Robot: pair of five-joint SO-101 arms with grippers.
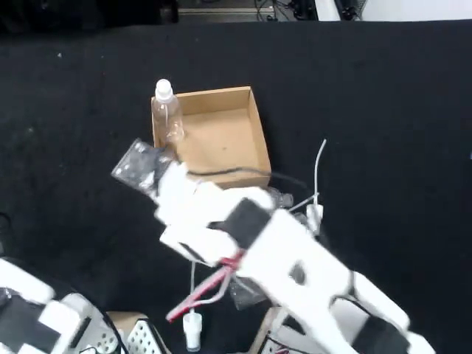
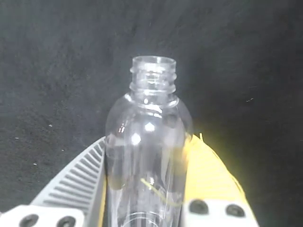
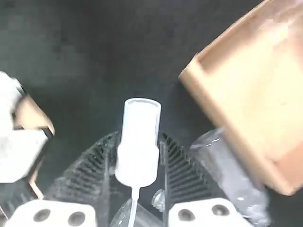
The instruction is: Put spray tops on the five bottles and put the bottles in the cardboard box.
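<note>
The black table [image 1: 383, 110] spreads across the whole high view. The right arm [image 1: 295, 265] stretches from the near right corner over the middle. The open box [image 1: 221, 140] sits mid-table, just past that arm. The left arm [image 1: 44, 317] is at the near left edge.

A capped bottle [image 1: 167, 114] stands upright at the box's far left corner. I cannot tell whether it is inside the wall or just outside it.

The left gripper [image 2: 147, 142] clamps an open bottle [image 2: 149, 118] by its body, with a grey ribbed finger on one side and a yellow finger on the other. The threaded neck is bare and points away from the wrist, over the table.

The right gripper [image 3: 137, 137] is closed on a spray top [image 3: 137, 156], with the head away from the wrist and the tube toward it. A corner of the box is near, and a clear bottle [image 3: 227, 175] is against the box's outer wall.

A loose bottle [image 1: 281, 198] lies just off the box's near right corner, partly under the right arm. A second top [image 1: 315, 214] is beside it, its tube pointing to the far side. A third top [image 1: 193, 328] lies at the near edge, between the arms.
</note>
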